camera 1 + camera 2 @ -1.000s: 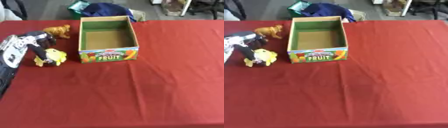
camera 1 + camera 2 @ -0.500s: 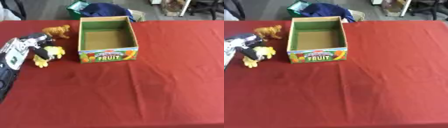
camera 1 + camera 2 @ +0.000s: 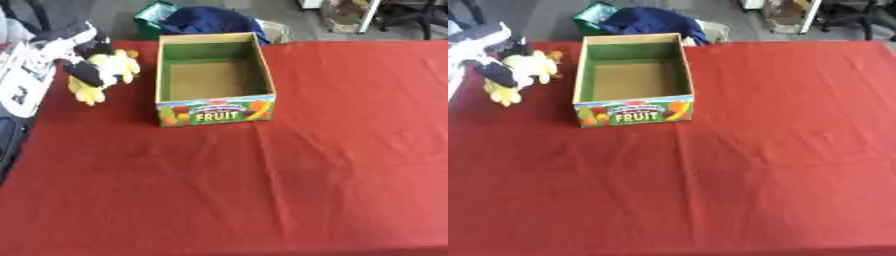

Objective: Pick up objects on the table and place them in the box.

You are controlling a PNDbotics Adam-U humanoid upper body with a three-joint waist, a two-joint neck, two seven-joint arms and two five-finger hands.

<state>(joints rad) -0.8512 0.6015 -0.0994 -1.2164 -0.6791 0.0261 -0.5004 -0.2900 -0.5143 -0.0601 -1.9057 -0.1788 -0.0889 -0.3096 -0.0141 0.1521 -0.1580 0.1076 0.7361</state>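
My left hand, black with a white and silver forearm, comes in from the left edge and is shut on a yellow plush toy. The toy hangs from the fingers just left of the box, level with its far half. The open cardboard box with green inner walls and a FRUIT label on its front stands on the red table; nothing shows inside it. A small orange-brown bit peeks out behind the yellow toy; I cannot tell what it is. My right hand shows in neither view.
The red tablecloth covers the whole table. Beyond the far edge, on the floor, lie a dark blue cloth and a green container. Chairs and clutter stand at the upper right.
My left hand has closed on the yellow toy and carried it up and away from me, toward the far left of the box. It now covers the brown toy that stood there.
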